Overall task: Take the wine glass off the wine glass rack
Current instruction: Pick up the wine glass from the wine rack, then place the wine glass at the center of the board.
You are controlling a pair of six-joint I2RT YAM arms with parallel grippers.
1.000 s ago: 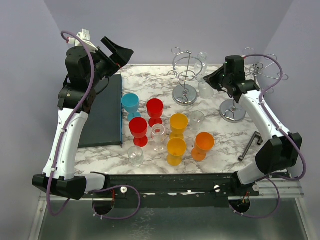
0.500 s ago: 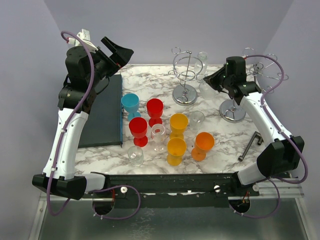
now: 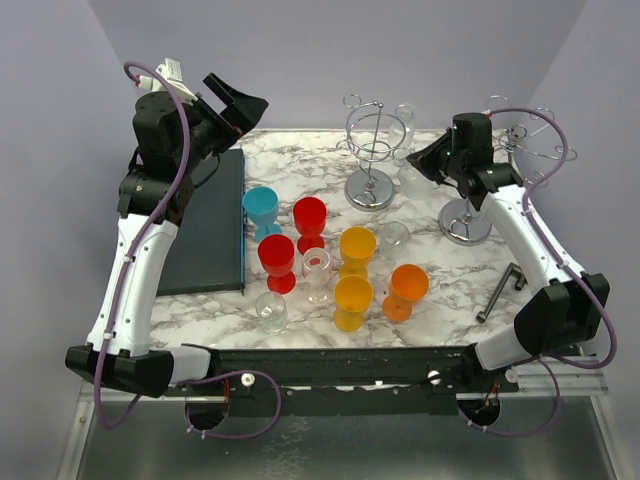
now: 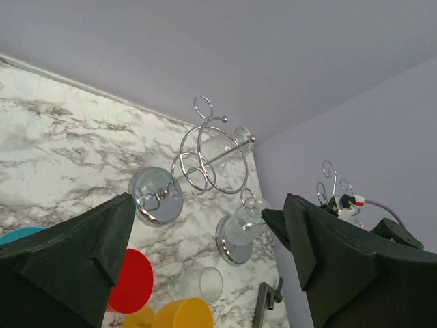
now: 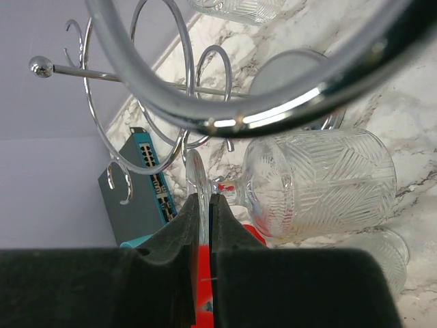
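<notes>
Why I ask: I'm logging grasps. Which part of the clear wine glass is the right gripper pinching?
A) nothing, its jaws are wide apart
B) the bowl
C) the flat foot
C: the right gripper is shut on the thin foot of the wine glass, with the bowl free beside it.

A table (image 3: 450,275) with a glossy white marble-look top, veined in grey. A wine glass rack (image 3: 371,150) of polished chrome wire stands on a round base that is mirror-bright. A wine glass (image 5: 321,184) of clear pressed glass has a bowl ribbed with a fine leaf-like pattern. The right gripper (image 5: 203,205) has matt black pads (image 5: 164,266), faintly grainy. Smooth plastic cups (image 3: 310,215) in red, yellow, orange and blue, slightly shiny. A dark slab (image 3: 205,230) has a matt finish. The arms (image 3: 135,270) have glossy white plastic shells and matt black joints.
</notes>
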